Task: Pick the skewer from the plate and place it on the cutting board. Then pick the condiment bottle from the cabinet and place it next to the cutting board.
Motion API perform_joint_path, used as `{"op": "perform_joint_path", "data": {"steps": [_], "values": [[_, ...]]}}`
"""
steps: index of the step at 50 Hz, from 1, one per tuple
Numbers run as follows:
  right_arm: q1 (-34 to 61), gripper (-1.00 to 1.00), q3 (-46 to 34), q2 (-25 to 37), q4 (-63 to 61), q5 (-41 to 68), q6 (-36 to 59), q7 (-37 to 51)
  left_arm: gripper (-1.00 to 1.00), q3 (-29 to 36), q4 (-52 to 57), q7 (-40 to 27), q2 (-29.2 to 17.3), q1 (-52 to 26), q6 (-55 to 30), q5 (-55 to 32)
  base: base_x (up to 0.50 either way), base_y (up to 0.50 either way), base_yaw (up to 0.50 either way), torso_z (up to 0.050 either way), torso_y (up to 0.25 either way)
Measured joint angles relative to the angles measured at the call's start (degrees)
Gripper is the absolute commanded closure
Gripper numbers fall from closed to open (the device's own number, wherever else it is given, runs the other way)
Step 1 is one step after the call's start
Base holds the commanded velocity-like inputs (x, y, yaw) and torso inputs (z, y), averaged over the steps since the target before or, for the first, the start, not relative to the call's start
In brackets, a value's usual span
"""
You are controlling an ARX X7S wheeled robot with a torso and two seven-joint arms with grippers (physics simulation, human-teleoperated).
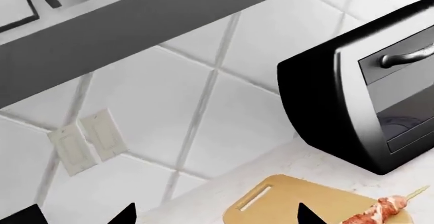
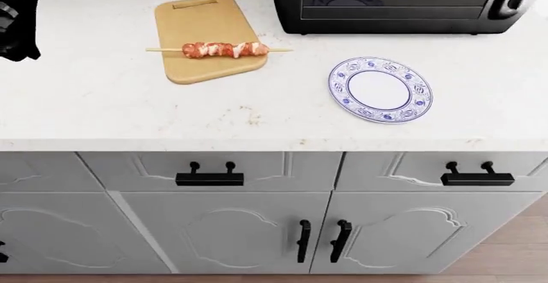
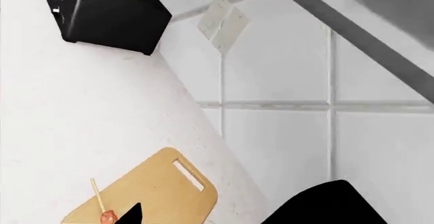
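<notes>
The skewer (image 2: pixel 224 49) lies crosswise on the cutting board (image 2: pixel 208 23), its stick ends overhanging both long sides. The plate (image 2: pixel 380 89) sits bare on the counter to the board's right. In the left wrist view my left gripper (image 1: pixel 215 219) is open and raised, looking down on the cutting board (image 1: pixel 305 198) and the skewer (image 1: pixel 381 210), with nothing between its fingertips (image 1: pixel 308 216). My right gripper (image 3: pixel 217 219) is open too, away from the cutting board (image 3: pixel 149 193) and the skewer. The condiment bottle is out of view.
A black toaster oven (image 2: pixel 402 4) stands at the back of the counter, right of the board. My left arm (image 2: pixel 17 13) shows at the far left. The tiled wall carries outlets (image 1: pixel 85 142), below a grey upper cabinet's underside (image 1: pixel 101 36). Grey base cabinets (image 2: pixel 222 225) front the counter.
</notes>
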Motion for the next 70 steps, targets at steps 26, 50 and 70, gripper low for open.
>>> {"op": "perform_joint_path", "data": {"steps": [26, 50, 70], "values": [[3.5, -1.0, 47.1, 0.0, 1.6, -54.8, 5.4, 9.9, -1.0, 3.5, -1.7, -11.5, 7.2, 0.7, 3.5, 7.8, 0.0, 0.0, 0.0, 0.0, 0.0], [3.7, -1.0, 71.9, 1.8, 3.1, -68.2, 7.6, 25.8, -1.0, 6.7, -4.0, -13.2, 9.7, 0.4, 6.0, 10.3, 0.0, 0.0, 0.0, 0.0, 0.0], [3.6, -1.0, 76.3, 3.0, 3.5, -62.0, 5.4, 32.7, -1.0, 9.4, -6.3, -11.6, 9.8, -0.4, 7.0, 10.9, 0.0, 0.0, 0.0, 0.013, 0.003]]}}
